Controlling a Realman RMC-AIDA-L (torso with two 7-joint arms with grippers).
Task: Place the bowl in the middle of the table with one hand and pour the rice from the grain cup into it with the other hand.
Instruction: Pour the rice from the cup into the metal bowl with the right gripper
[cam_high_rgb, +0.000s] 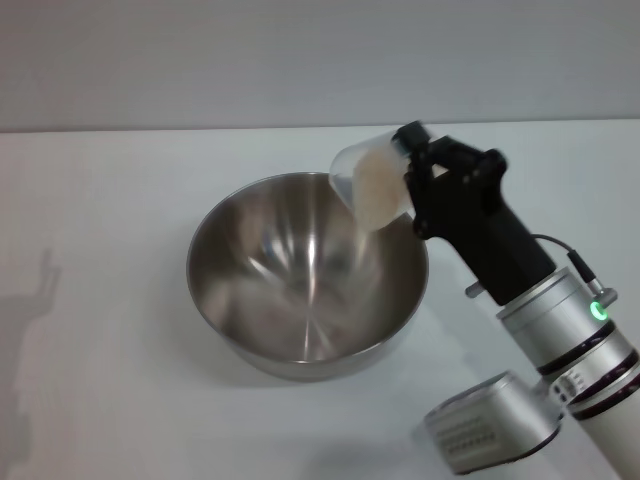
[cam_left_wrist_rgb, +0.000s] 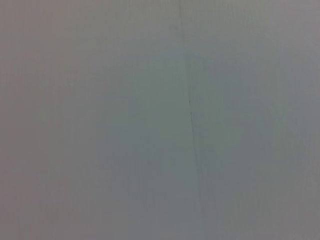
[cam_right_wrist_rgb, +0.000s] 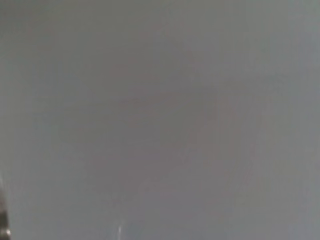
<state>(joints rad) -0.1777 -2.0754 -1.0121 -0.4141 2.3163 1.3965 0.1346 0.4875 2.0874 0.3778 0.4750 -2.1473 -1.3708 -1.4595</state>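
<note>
The steel bowl stands upright on the white table, near its middle. Its inside looks bare. My right gripper is shut on the clear grain cup and holds it tilted over the bowl's far right rim, mouth toward the bowl. The rice fills the lower part of the tilted cup as a pale mass. My left gripper is out of the head view; only its shadow falls on the table at the left. Both wrist views show only a plain grey surface.
The table's back edge meets a pale wall. My right arm reaches in from the lower right corner. A faint line runs across the surface in the left wrist view.
</note>
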